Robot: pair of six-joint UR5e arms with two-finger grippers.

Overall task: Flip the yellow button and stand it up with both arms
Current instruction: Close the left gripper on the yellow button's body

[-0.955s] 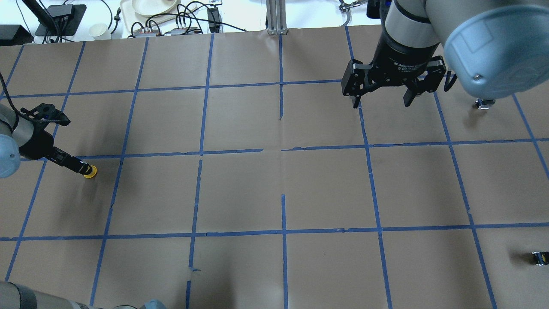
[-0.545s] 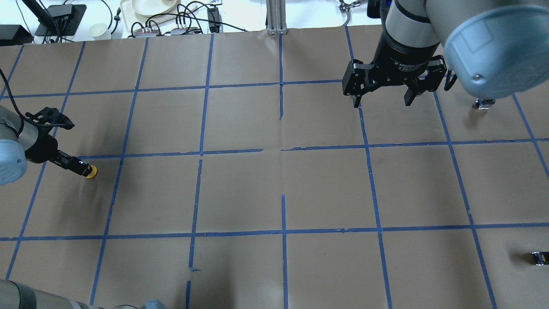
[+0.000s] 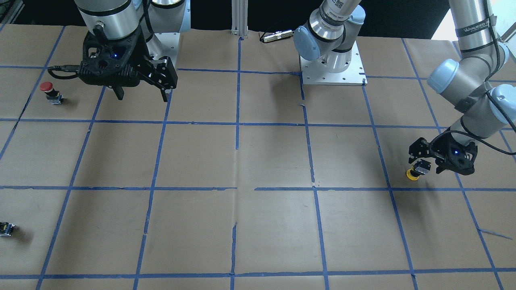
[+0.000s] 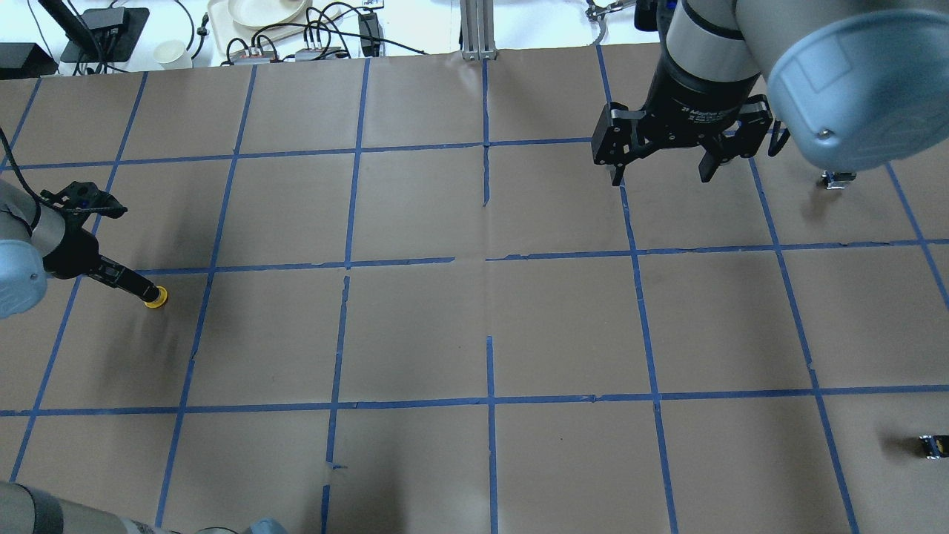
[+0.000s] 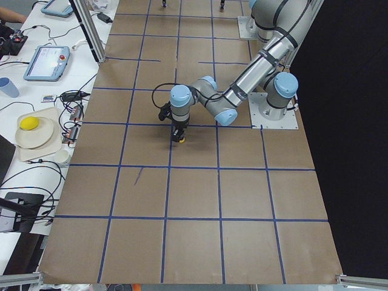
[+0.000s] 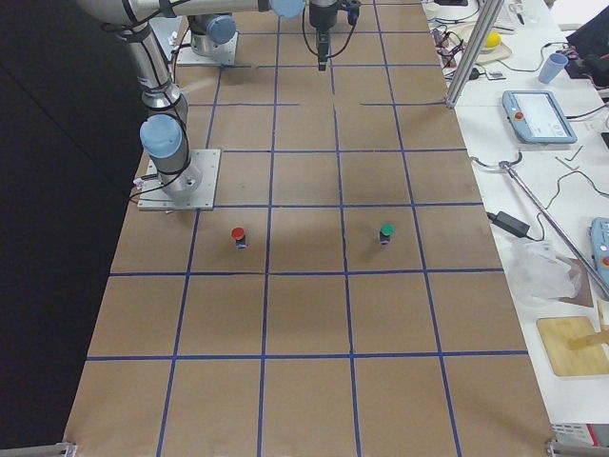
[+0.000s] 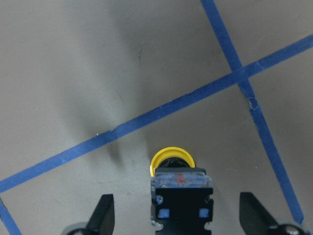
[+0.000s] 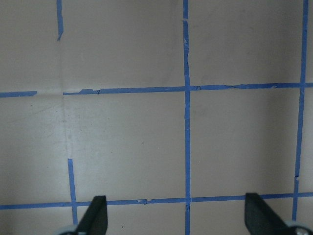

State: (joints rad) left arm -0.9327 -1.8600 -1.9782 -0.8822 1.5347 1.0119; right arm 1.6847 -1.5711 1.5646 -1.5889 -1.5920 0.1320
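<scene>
Fingers (image 7: 104, 218) of the left gripper (image 7: 175, 205) parted wide in the left wrist view, one on each side of the yellow button (image 7: 180, 188) and touching neither face. Straddles the boxy contact block squarely, presumably so that a squeeze lands on its flat sides rather than on the round cap. Shows the yellow cap turned away from the camera, just short of a blue tape line (image 7: 146, 116).

Right wrist view: fingers (image 8: 96, 215) of the right gripper (image 8: 174, 205) likewise spread, with nothing between them but brown paper and tape. Looks like idling until its share of the flip.

Overhead: puts the button near the table's (image 4: 415, 326) left end, just beside a tape line, with the left gripper slanting down onto it from the left. Hides the block behind the black fingers there, leaving only the cap on show. Sets the right gripper far off to the right, raised and well apart from the button.

Front-facing view: seems to show the button upside down, cap on the table, though too small to be sure. Also shows a red-capped button (image 3: 47, 86) standing close to the right gripper. Leaves both the flip and the standing not yet done.
</scene>
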